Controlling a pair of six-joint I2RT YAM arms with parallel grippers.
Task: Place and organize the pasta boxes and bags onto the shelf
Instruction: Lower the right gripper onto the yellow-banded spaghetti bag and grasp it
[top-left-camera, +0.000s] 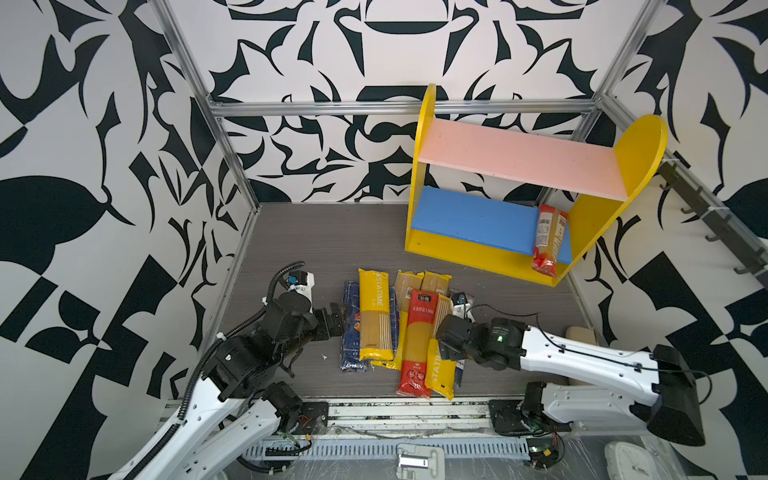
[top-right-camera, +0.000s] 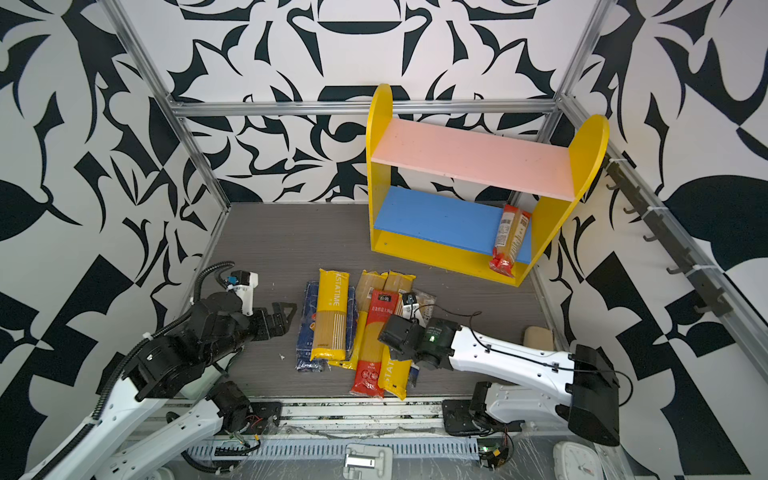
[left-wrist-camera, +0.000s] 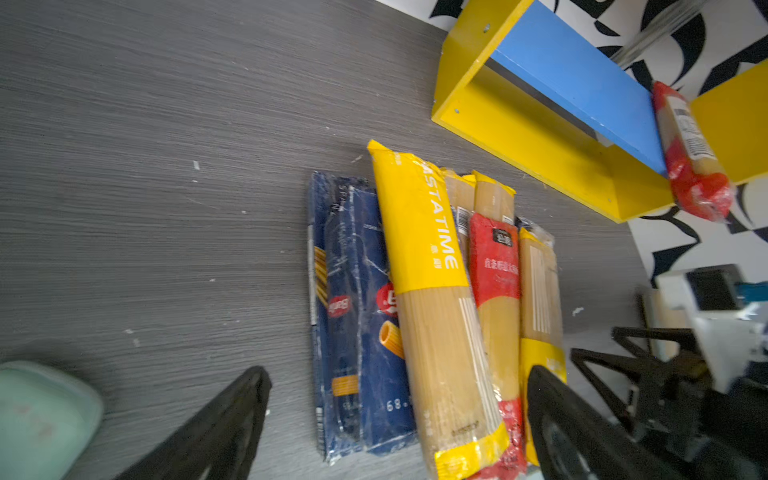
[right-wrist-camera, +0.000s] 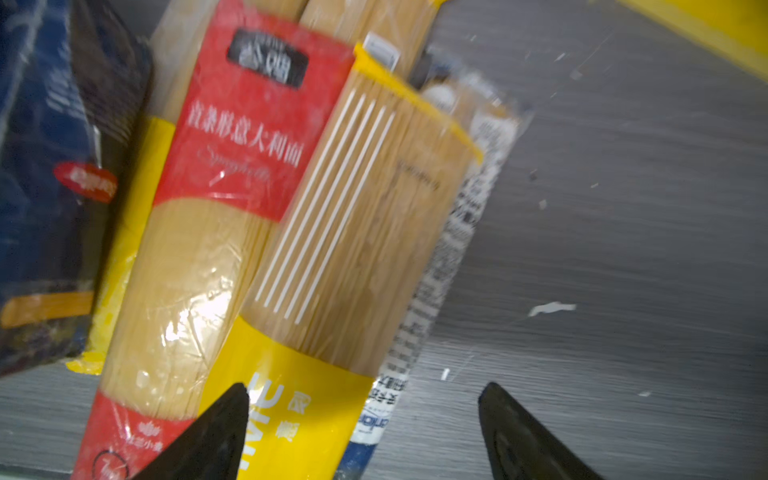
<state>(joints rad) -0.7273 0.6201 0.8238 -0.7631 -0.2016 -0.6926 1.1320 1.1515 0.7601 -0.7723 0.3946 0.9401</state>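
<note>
The left gripper (left-wrist-camera: 399, 372) and right gripper (right-wrist-camera: 365, 392) were held apart, empty. From the overlapped see-through spaghetti bags (top-left-camera: 417, 332) at lower centre, two might be pinched together and dropped before the yellow-sided wooden shelf (top-left-camera: 636, 158).

The bags (right-wrist-camera: 199, 270) are glossy, crinkled clear plastic film that catches highlights. The boxes (left-wrist-camera: 376, 374) look creased and shiny, as if film-wrapped. The shelf (top-left-camera: 519, 160) is smooth, matt painted board. The table (left-wrist-camera: 166, 145) is matt grey wood-grain, flecked with scuffs. The frame (top-left-camera: 374, 109) is brushed metal.
</note>
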